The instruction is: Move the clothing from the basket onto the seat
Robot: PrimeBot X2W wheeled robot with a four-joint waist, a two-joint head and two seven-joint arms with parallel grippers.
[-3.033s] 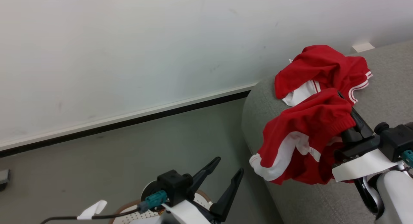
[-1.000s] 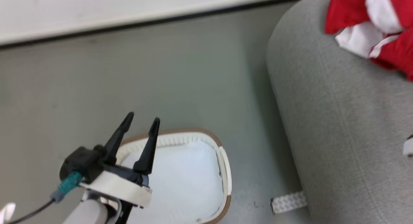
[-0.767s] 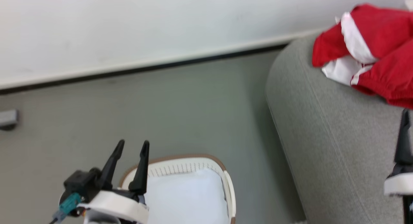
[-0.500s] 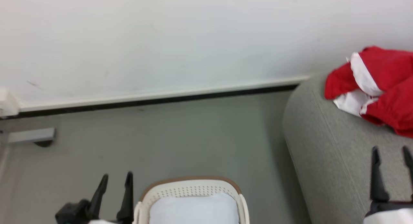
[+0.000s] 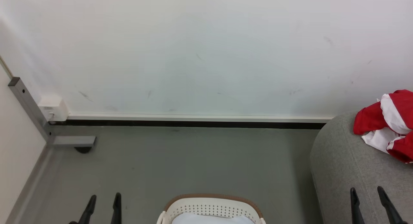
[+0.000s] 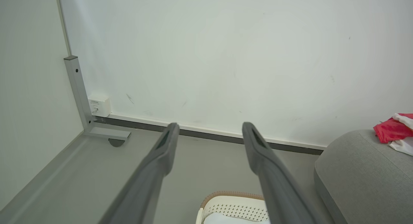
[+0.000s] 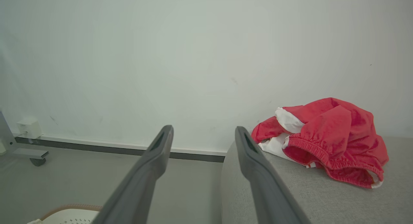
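Judging by the layout, treat the carry as done and the step in hand as a clean retreat to rest. Hold the left gripper (image 5: 104,207) low beside the basket (image 5: 209,197), fingers spread and pinching nothing, and match it with the right gripper (image 5: 367,201) above the seat's (image 5: 338,172) near left edge, likewise spread and empty. Avoid dipping either pair of fingers toward the basket rim; leave the pale cloth (image 5: 213,220) inside alone, being no part of the job. Steer wide of the seat's rounded left edge when drawing the right arm in, so as not to scuff the weave or drag anything loose. Farther on, check the clothing (image 7: 322,137): bunched in a red-and-white heap on the seat top near the far left corner, close under the wall (image 5: 206,56), its left end reaching near the rounded edge, nothing seen hanging down toward the floor (image 5: 193,159). Expect soft cloth of that kind to settle rather than slide, yet take a look along that corner before calling the job finished. Move slowly, arms apart and level, and refrain from any fresh grasp short of a visible slip. Resist tidying or spreading the heap: placement on the seat called for, nothing more.
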